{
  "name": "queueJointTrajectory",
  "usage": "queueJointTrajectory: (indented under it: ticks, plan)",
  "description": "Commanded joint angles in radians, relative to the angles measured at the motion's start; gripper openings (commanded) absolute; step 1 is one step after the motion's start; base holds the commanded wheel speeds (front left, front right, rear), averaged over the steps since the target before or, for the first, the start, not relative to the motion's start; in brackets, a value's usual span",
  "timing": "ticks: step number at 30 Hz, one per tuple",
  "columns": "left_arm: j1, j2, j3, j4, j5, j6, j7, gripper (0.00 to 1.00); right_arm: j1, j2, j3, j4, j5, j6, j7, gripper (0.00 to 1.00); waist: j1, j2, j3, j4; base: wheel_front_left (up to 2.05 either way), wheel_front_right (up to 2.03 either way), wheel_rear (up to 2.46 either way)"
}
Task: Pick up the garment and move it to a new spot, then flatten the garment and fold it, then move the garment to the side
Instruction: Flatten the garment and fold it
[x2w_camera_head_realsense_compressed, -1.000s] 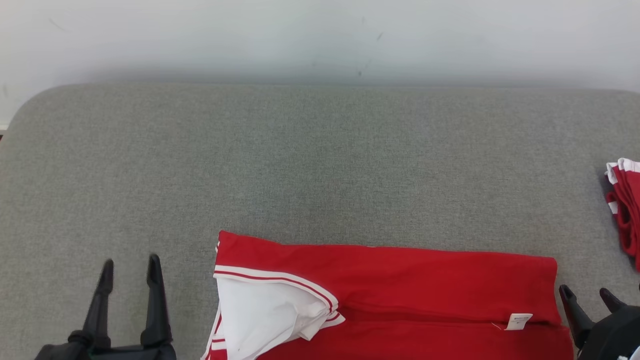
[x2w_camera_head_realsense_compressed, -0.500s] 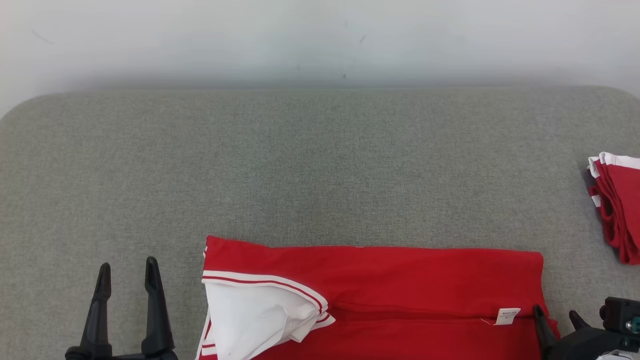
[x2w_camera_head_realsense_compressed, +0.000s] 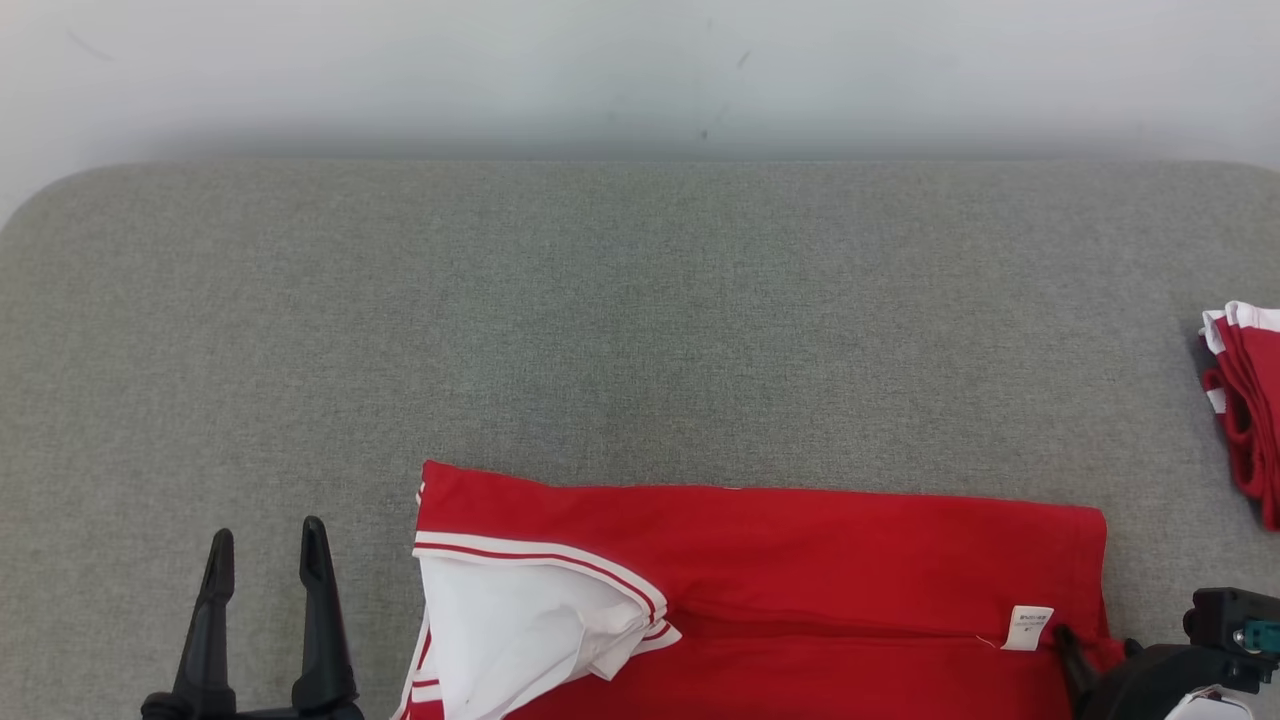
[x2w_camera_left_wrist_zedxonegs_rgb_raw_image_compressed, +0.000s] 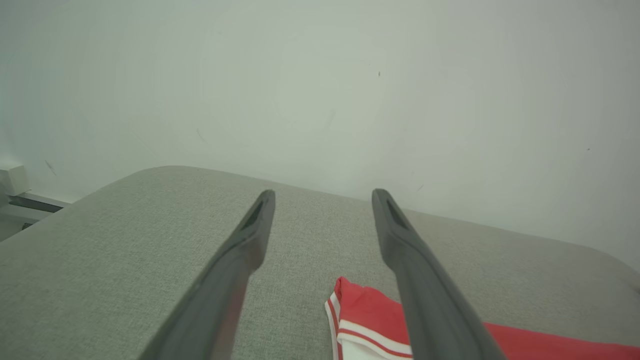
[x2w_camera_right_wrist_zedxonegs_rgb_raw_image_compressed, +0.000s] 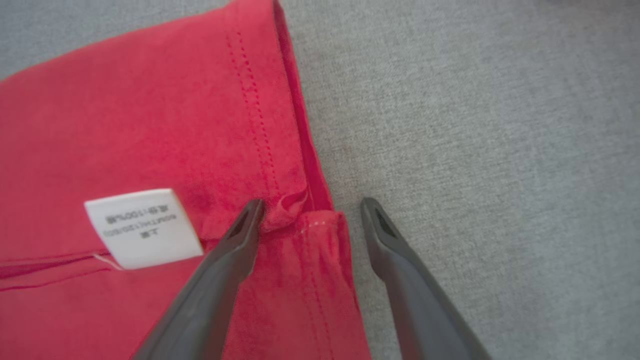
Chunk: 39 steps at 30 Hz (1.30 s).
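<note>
My left gripper (x2w_camera_head_realsense_compressed: 265, 540) is positioned to the left of the red folded fabric garment with white striped trim (x2w_camera_head_realsense_compressed: 850, 560), near its trimmed end and apart from it. Both long dark fingers are spread, with nothing between them, and point away from my body.

My right gripper (x2w_camera_right_wrist_zedxonegs_rgb_raw_image_compressed: 311, 205) is positioned at the garment's right hemmed corner. Its fingers are also spread: one lies over the red cloth at the hem, the other just outside the garment's edge. Contact with the cloth cannot be confirmed. The dark wrist housing sits to the right of that corner.

Red garment (x2w_camera_head_realsense_compressed: 800, 560) folded flat.
</note>
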Motion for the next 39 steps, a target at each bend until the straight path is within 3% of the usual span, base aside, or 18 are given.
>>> queueJointTrajectory:
  ticks: [1,4,5,6,7,14,26,32,39]
  plan:
    - [-0.011,-0.003,0.005,0.005,0.005,-0.006,-0.004,1.0,0.014,0.007,0.01,0.029,0.006,0.001,0.031,1.0,-0.0001,0.0,0.003,0.003,0.0,0.0,0.0]
    - [-0.015,-0.01,0.01,0.006,0.006,-0.012,-0.004,1.0,0.02,0.011,0.032,0.036,0.021,0.001,0.062,1.0,-0.0001,0.0,0.008,0.006,0.0,0.0,0.0]
    - [-0.016,-0.011,0.011,0.007,0.006,-0.015,-0.004,1.0,0.02,0.013,0.042,0.034,0.025,0.001,0.068,0.42,-0.0001,0.0,0.01,0.006,0.0,0.0,0.0]
    - [-0.017,-0.012,0.013,0.009,0.006,-0.014,-0.004,1.0,0.017,0.013,0.05,0.032,0.032,0.002,0.073,0.11,-0.0001,0.0,0.011,0.007,0.0,0.0,0.0]
    - [-0.018,-0.013,0.015,0.01,0.006,-0.015,-0.004,1.0,0.013,0.014,0.058,0.031,0.037,0.003,0.077,0.0,-0.0001,0.0,0.012,0.007,0.0,0.0,0.0]
    - [-0.02,-0.018,0.02,0.015,0.007,-0.024,-0.004,1.0,-0.014,0.01,0.063,0.021,0.043,0.002,0.066,0.0,-0.0001,0.0,0.01,0.009,0.0,0.0,0.0]
    - [-0.015,-0.02,0.025,0.013,0.011,-0.033,-0.004,1.0,-0.069,0.002,-0.157,-0.076,-0.036,-0.001,0.037,0.0,-0.0001,0.0,0.005,-0.004,0.0,0.0,0.0]
    - [-0.025,-0.02,0.022,0.008,0.016,-0.027,-0.004,1.0,-0.073,0.003,-0.218,-0.139,-0.061,-0.001,0.059,0.0,-0.0001,0.0,0.0,-0.011,0.0,0.0,0.0]
    - [-0.022,-0.021,0.02,0.011,0.012,-0.021,-0.004,1.0,-0.03,0.003,-0.198,-0.221,-0.052,-0.001,0.132,0.0,-0.0001,0.0,-0.009,-0.017,0.0,0.0,0.0]
